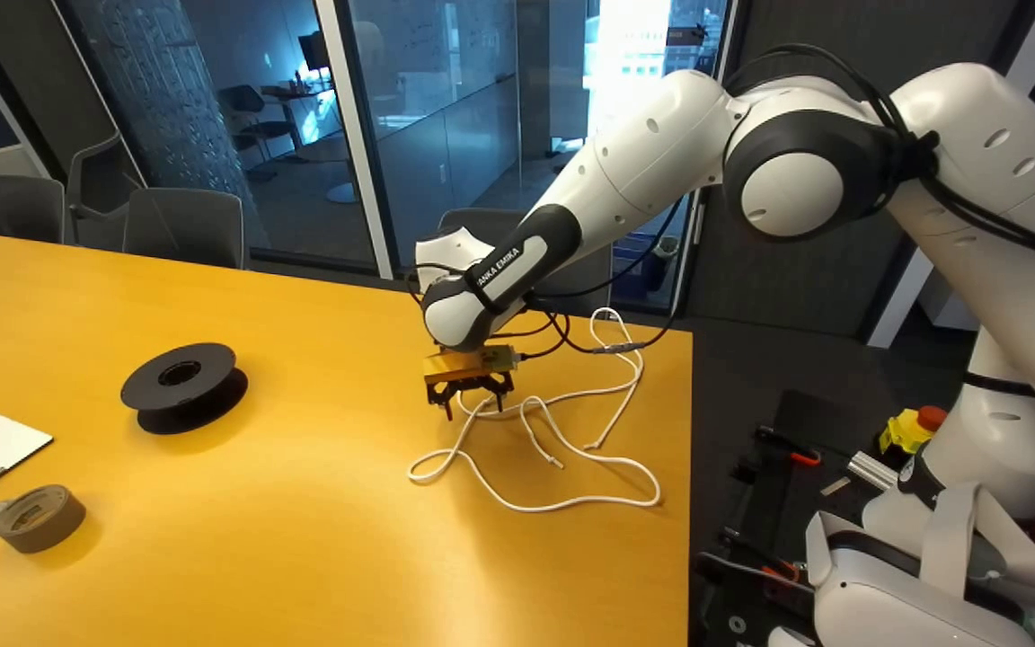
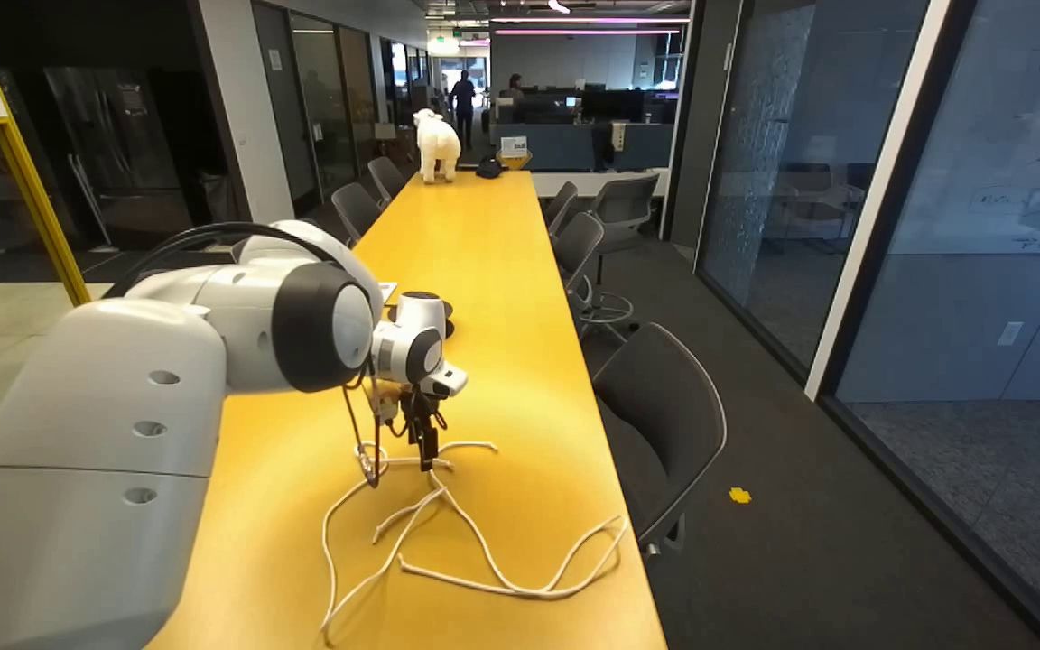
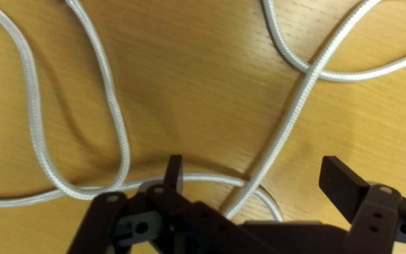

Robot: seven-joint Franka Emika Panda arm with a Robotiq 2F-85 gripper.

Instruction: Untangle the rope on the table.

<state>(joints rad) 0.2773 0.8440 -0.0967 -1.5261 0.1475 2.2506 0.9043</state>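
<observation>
At the near right, off the worktop (image 1: 302, 521), a white headset (image 1: 895, 593) rests near the foot of the arm (image 1: 616, 180). On the worktop's near left lies a brown roll of tape (image 1: 39, 521), and just beyond it a flat white item (image 1: 14, 454), partly out of view; farther off on that side, well apart from the rope (image 3: 289, 116), a black spool (image 1: 185, 395) lies flat. The rope spreads in loose loops over the right end, its strands crossing in places. Above it the fingers (image 3: 344, 187) are spread wide, and in the wrist view two crossing strands show between them. The arm leans in from the right over the rope, and a cable (image 1: 618, 348) slung from it passes in front of the rope's far loop; whether they touch, I cannot tell. Past the far edge stand grey chairs (image 1: 183, 225), one directly behind the arm, then a glass wall (image 1: 446, 180). In an exterior view, a white animal figure (image 2: 437, 149) stands at the worktop's end farthest from the arm.
</observation>
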